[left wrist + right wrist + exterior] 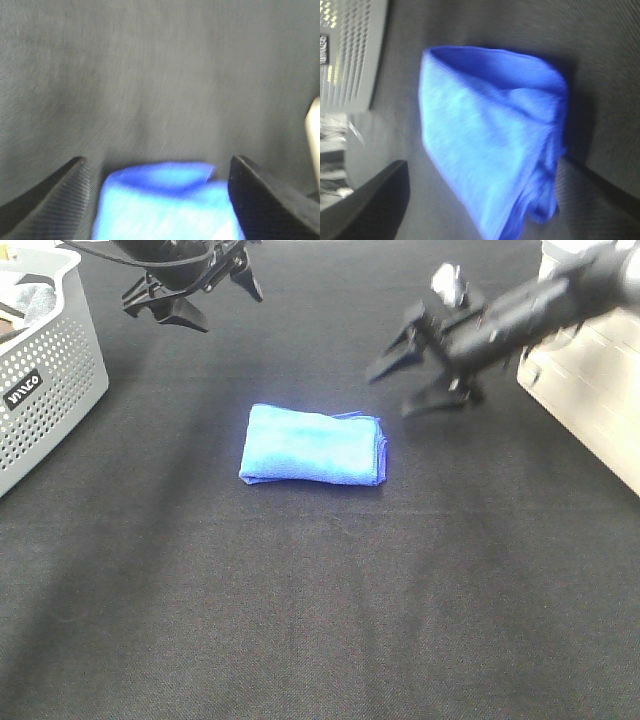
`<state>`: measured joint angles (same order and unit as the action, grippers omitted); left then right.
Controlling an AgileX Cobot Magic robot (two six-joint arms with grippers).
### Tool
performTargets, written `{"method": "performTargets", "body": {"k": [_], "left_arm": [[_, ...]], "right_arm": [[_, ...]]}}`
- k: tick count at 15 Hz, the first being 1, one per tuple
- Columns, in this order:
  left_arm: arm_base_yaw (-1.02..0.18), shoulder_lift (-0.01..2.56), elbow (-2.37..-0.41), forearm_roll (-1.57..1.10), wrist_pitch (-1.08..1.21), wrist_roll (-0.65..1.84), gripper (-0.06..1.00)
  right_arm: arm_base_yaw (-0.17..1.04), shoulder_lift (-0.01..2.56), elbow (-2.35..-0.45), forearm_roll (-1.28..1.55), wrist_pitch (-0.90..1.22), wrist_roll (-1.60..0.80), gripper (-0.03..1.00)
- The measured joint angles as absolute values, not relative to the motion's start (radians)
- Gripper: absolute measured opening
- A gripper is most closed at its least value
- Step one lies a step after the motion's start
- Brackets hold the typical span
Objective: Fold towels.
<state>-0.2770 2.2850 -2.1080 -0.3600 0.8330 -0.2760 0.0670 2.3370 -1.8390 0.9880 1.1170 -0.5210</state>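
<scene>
Both tools hang empty with fingers spread: the left tool, cut off by the frame's top edge at upper left, and the right tool at upper right. The folded blue towel lies mid-frame on the black worktop, below and between them, touching neither; both wrist views are blurred.

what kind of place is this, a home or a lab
Most likely a lab or robot test bench rather than a home. Two black grippers, left and right, hang open over a table covered in black cloth, with one folded blue towel staged mid-table and a perforated grey basket at the edge.
</scene>
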Motion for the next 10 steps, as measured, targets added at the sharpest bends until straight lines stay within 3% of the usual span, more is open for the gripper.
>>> {"method": "performTargets", "body": {"k": [5, 10], "left_arm": [[-0.277, 2.153, -2.108, -0.325, 1.060, -0.141, 0.73], [-0.323, 1.989, -2.104, -0.081, 1.209, -0.140, 0.73]], "right_arm": [[0.069, 2.115, -1.839, 0.778, 1.204, -0.386, 0.76], [0.069, 1.888, -1.799, 0.557, 1.210, -0.228, 0.76]]}}
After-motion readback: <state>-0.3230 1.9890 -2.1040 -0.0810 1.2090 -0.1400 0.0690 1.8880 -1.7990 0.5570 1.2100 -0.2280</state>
